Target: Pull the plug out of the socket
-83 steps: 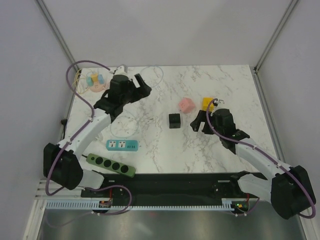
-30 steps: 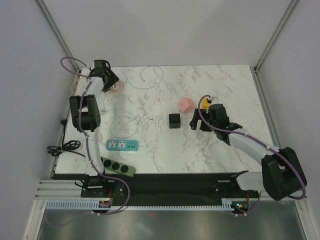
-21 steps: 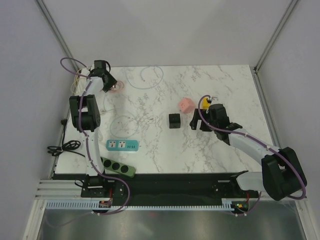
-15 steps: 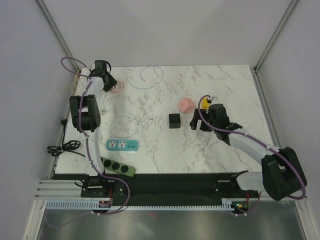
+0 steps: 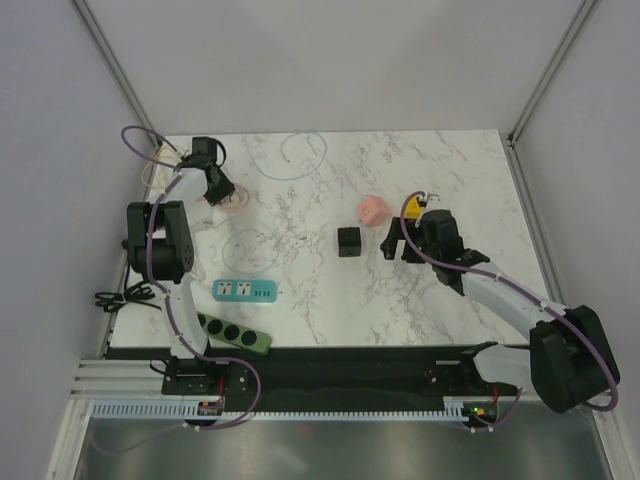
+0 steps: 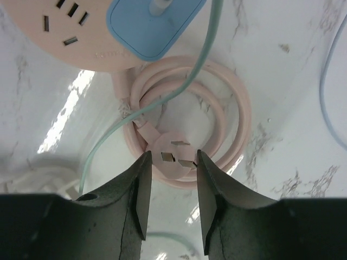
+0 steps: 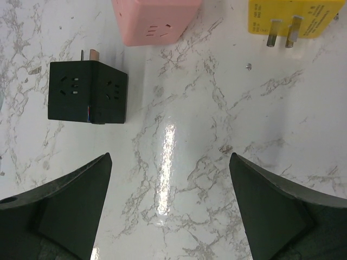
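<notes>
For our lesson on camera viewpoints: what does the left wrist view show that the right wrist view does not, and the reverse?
Left wrist only: a blue plug sitting in a pink socket, and a coiled pink cord. Right wrist only: a black cube, a pink cube and a yellow adapter with prongs. Both: the marble table and each camera's own dark fingers.

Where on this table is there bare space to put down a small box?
Bare marble lies between the teal power strip and the black cube socket, and along the far right edge behind the yellow plug adapter. The far left corner is crowded: round pink socket, coiled pink cord.
</notes>
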